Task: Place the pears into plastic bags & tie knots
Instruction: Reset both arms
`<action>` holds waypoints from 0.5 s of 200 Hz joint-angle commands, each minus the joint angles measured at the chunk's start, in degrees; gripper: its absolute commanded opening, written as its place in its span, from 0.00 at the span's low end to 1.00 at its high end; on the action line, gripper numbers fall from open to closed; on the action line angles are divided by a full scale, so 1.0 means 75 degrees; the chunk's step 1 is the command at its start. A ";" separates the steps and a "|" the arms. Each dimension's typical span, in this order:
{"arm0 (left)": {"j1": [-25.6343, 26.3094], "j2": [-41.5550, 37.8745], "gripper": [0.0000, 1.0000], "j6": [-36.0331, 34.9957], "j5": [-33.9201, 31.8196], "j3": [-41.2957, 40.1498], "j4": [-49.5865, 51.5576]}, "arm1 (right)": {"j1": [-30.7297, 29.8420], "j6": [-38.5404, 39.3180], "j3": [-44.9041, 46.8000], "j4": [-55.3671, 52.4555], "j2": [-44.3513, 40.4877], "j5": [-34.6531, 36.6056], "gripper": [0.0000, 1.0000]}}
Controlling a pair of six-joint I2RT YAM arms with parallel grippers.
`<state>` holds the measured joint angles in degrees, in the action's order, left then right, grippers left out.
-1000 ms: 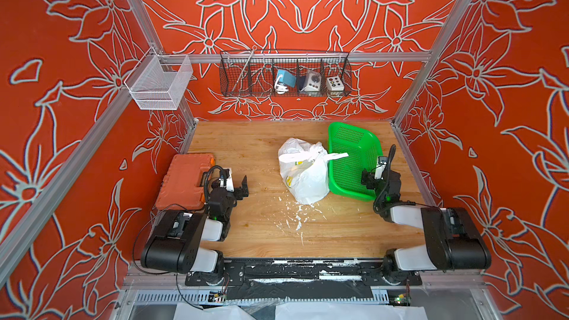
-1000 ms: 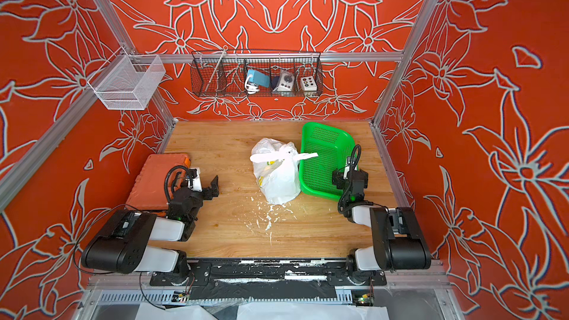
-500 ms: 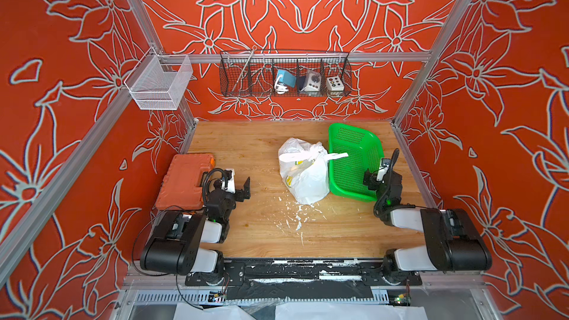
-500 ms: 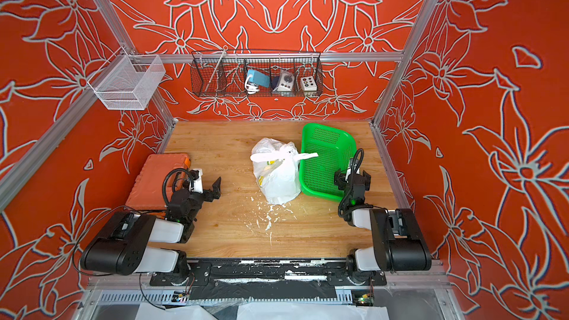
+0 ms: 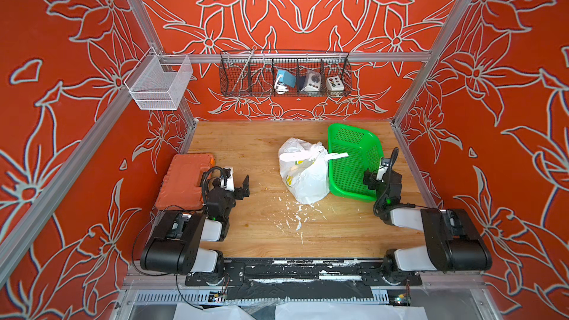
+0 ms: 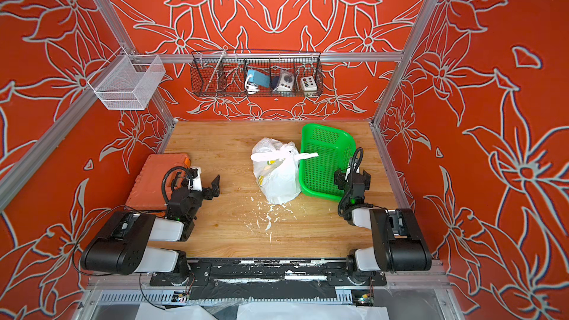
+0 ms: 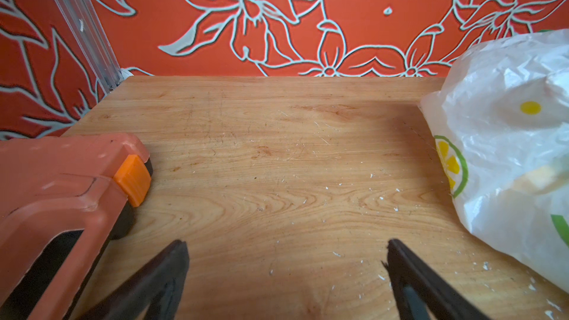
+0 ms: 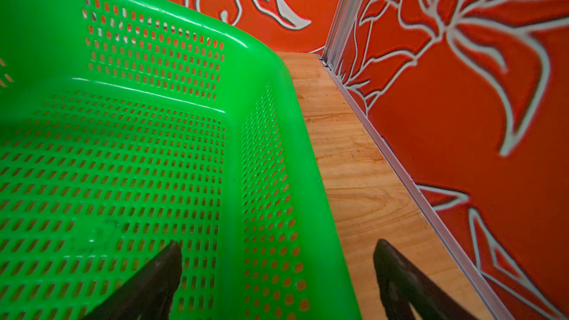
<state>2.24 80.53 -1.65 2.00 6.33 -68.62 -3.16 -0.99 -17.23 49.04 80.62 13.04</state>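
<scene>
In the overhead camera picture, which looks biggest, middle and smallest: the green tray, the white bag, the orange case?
Largest: green perforated plastic tray.
Then the orange hard plastic case, partly covered, and the crinkly white printed carrier bag: too alike to rank.

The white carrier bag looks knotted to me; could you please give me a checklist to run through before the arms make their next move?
1. The left end effector is open and holds nothing: ok.
2. The right end effector is open and holds nothing, over the rim of the green tray: ok.
3. The knot closes the bag, with two strip ends sticking out: ok; how tight, cannot tell.
4. The pears are all inside the bag: cannot tell; only a pale yellow shape shows through the plastic.
5. No pear lies loose on the table or in the tray: ok.
</scene>
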 commanded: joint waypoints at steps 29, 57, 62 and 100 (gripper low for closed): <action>-0.0033 -0.0015 0.98 -0.0014 -0.0044 0.0039 -0.0085 | -0.0020 -0.0085 -0.0063 -0.0304 -0.0009 0.0101 0.97; -0.0029 0.0001 0.98 -0.0026 -0.0056 0.0043 -0.0087 | -0.0024 -0.0080 -0.0069 -0.0304 0.0009 0.0101 0.98; -0.0029 0.0005 0.98 -0.0017 -0.0057 0.0054 -0.0075 | -0.0024 -0.0079 -0.0069 -0.0304 0.0009 0.0101 0.97; -0.0041 0.0023 0.98 -0.0014 -0.0075 0.0074 -0.0043 | -0.0018 -0.0078 -0.0065 -0.0304 0.0008 0.0101 0.97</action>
<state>2.24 80.53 -1.63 2.00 6.33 -68.58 -3.16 -0.99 -17.23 48.93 80.62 13.06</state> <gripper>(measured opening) 0.982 0.975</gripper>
